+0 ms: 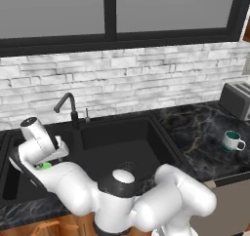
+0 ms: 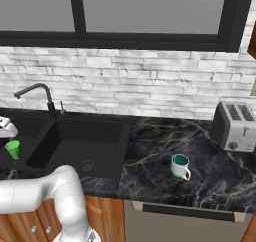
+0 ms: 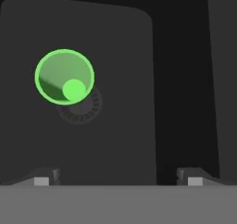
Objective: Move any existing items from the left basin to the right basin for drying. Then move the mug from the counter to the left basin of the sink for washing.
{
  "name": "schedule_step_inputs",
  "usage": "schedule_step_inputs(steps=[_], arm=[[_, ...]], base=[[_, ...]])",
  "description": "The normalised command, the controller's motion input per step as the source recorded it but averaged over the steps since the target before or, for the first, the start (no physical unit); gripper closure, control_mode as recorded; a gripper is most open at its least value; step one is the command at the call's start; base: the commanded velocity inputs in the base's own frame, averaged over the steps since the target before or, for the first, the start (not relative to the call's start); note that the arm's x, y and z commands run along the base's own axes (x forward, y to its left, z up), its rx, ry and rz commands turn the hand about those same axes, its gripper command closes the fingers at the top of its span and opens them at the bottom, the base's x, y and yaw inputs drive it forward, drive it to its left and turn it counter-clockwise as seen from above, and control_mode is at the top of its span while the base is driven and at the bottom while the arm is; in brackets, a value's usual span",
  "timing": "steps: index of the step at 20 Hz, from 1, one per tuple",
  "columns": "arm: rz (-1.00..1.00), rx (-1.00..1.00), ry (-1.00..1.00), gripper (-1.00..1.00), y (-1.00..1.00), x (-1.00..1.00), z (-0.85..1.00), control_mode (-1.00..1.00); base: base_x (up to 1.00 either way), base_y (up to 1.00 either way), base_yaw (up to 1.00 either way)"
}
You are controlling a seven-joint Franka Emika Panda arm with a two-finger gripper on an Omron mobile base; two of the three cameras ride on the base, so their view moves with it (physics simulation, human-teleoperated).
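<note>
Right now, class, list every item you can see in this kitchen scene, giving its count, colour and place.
Green cup: one, bright green, upright in the left basin over the drain.
White mug: one, white with teal inside, on the counter right of the sink.
Sink: one, matte black, two basins, set in the counter.
Right basin: one, black, holds nothing.
Faucet: one, black, behind the sink.
Toaster: one, silver, far right on the counter.
Window: one, dark-framed, above the white brick wall.
Gripper: one, dark jaws open, above the left basin, off to one side of the cup.
</note>
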Motion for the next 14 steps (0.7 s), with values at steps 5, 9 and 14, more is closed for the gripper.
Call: schedule_step_inputs(steps=[5, 9, 14], arm=[[0.0, 0.0, -0.02, -1.0, 0.03, 0.34, -0.4, -1.0], [0.0, 0.0, 0.0, -1.0, 0.14, 0.31, -0.32, -1.0], [0.0, 0.01, 0.0, -1.0, 0.23, 0.33, -0.32, -1.0]], base=[[0.0, 0.0, 0.0], [0.0, 0.0, 0.0], [0.0, 0.0, 0.0]])
